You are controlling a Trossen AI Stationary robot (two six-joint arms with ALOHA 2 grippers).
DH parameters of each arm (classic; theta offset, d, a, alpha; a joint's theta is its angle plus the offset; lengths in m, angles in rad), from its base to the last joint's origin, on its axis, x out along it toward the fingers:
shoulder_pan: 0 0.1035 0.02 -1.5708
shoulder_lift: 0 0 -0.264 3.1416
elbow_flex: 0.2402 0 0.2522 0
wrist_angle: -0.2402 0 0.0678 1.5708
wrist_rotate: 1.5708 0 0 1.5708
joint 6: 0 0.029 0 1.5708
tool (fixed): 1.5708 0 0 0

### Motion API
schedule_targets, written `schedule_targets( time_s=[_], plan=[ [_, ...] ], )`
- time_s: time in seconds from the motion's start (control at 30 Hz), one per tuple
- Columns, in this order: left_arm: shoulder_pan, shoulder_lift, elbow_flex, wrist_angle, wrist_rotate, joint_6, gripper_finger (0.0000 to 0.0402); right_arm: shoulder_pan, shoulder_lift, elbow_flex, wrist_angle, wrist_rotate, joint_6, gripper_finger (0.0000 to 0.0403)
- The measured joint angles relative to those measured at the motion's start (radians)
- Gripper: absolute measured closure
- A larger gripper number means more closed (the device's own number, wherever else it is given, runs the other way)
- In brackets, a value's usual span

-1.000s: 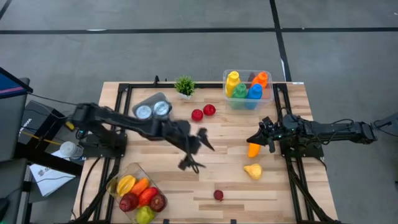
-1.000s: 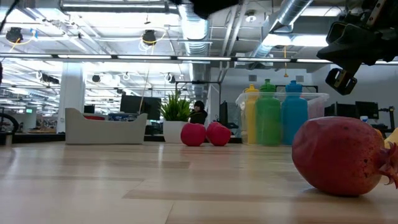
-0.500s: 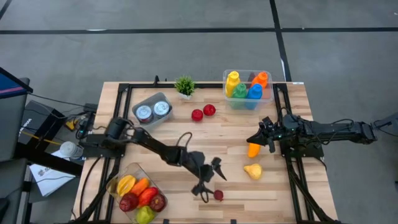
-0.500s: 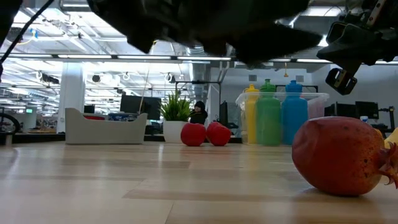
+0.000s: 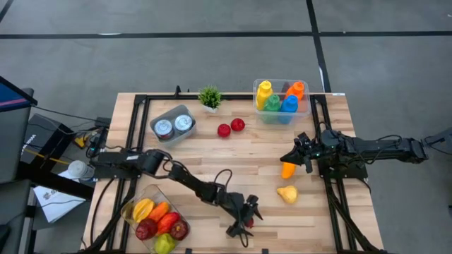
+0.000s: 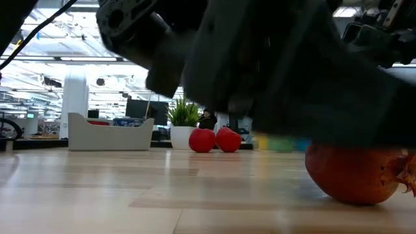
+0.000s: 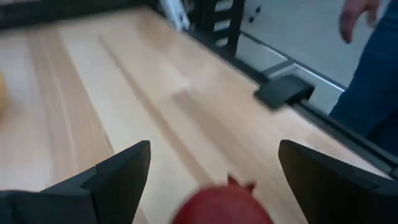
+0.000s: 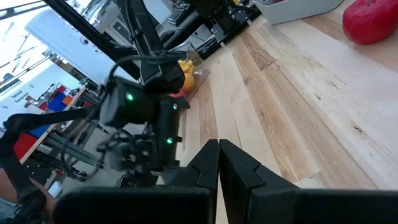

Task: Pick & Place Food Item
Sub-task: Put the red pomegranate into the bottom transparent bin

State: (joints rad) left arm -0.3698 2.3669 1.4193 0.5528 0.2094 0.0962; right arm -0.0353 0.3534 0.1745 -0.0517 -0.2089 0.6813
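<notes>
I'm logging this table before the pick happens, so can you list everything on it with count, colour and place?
pomegranate: one, dark red, near front edge of table, between the left gripper's open fingers
pear: one, yellow, right of centre
red fruits: two, red, middle back
plant: one, green in white pot, back centre
bottle bin: one clear bin, yellow, green, blue and orange bottles, back right
can tray: one, two silver-topped cans, back left
fruit tray: one clear tray, mixed fruit, front left
left gripper: open, over the pomegranate
right gripper: shut, right side, over an orange item
</notes>
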Motion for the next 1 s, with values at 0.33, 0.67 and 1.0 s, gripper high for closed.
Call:
schedule_targets(
  time_s=[0.33,0.67,1.0],
  plan=[
    [-0.019,0.0,0.004,-0.144,-0.044,-0.046,0.0106,0.0,0.0,0.0,0.0,0.0,0.0,0.0397],
    [-0.02,-0.072,-0.003,-0.211,-0.161,-0.178,0.023,0.0,0.0,0.0,0.0,0.0,0.0,0.0397],
    [-0.038,-0.457,-0.002,-0.673,-0.194,-0.343,0.0188,0.0,0.0,0.0,0.0,0.0,0.0,0.0397]
  ],
)
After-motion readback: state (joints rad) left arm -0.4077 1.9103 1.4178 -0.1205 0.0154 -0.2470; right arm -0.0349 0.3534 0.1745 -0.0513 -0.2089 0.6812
